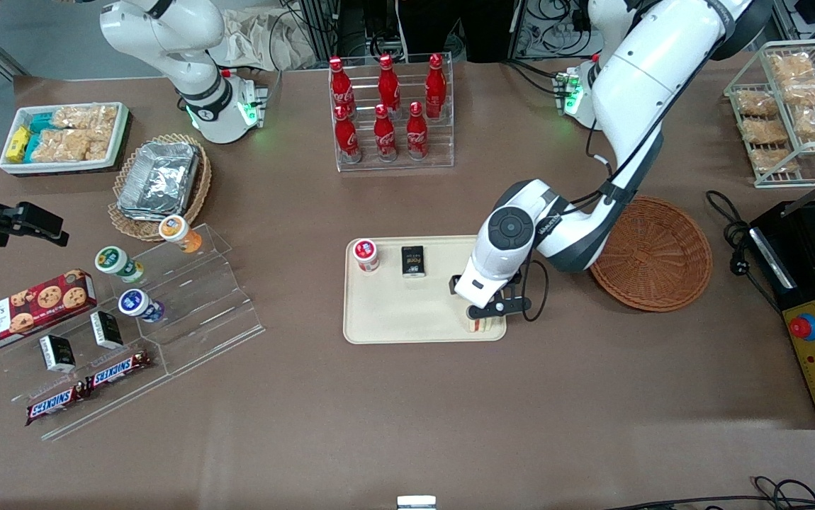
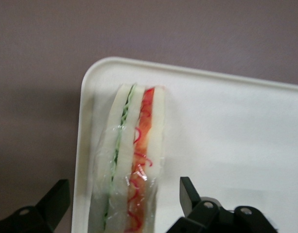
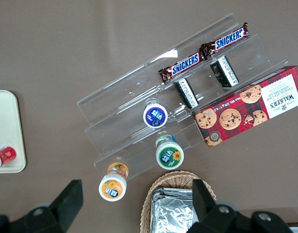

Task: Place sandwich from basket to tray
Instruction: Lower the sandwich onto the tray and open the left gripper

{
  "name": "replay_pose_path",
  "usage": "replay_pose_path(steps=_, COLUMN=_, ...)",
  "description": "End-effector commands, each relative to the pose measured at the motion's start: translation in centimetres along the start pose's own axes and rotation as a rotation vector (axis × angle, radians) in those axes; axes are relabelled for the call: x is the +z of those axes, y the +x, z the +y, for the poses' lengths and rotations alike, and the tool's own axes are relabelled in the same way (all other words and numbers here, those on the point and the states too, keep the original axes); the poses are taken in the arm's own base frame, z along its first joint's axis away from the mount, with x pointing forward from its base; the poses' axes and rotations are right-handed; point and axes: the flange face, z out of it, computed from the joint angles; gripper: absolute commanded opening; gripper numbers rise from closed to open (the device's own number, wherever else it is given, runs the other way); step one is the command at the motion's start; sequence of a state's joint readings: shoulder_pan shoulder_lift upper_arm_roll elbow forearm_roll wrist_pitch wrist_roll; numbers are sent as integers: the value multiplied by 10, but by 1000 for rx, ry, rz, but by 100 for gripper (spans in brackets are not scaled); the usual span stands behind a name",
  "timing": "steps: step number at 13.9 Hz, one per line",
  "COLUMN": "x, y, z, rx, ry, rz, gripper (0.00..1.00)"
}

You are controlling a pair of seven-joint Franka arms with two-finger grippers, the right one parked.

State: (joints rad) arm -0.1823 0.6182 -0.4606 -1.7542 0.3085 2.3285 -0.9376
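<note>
Hovering low over the tray's corner nearest the front camera, toward my working arm's end of the tabletop, my end effector [image 1: 487, 316] is spread wide, a black finger [image 2: 193, 196] standing clear on either side of the sandwich and neither touching it. It grips nothing.

Between those fingers lies the triangular wedge of white bread with green and red-orange filling [image 2: 131, 160], wrapped in clear film, resting on its side on the flat beige-cream rectangular plastic tray [image 1: 393, 312], tucked close against that corner's low rim. From what I see, the placing itself is done: the sandwich sits on the tray and I have let go. What remains, I judge, is only to lift straight up and away without brushing the wrapper.

Farther along the tray, near its edge away from the front camera, stand a small red-lidded cup [image 1: 366, 253] and a little black packet [image 1: 413, 261], well apart from the sandwich.

Farther still, off the tray and under my forearm, the round reddish-brown woven wicker basket [image 1: 655, 255] shows nothing inside it.
</note>
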Motion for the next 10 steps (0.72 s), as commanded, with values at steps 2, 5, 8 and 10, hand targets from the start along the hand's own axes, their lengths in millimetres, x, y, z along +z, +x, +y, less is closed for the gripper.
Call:
replay_pose_path(steps=2, x=-92, y=8, z=4, rx=-90, ry=-17, rz=19, gripper=100)
replay_pose_path(steps=5, x=-179, y=20, z=-14, rx=-168, ry=-6, rz=-13, gripper=100)
replay_pose_path(steps=8, x=-261, y=28, z=-71, rx=-193, ry=8, rz=9, gripper=100)
replay_pose_path(steps=10, x=-316, y=25, z=-122, rx=-167, ry=-9, rz=-6, gripper=100)
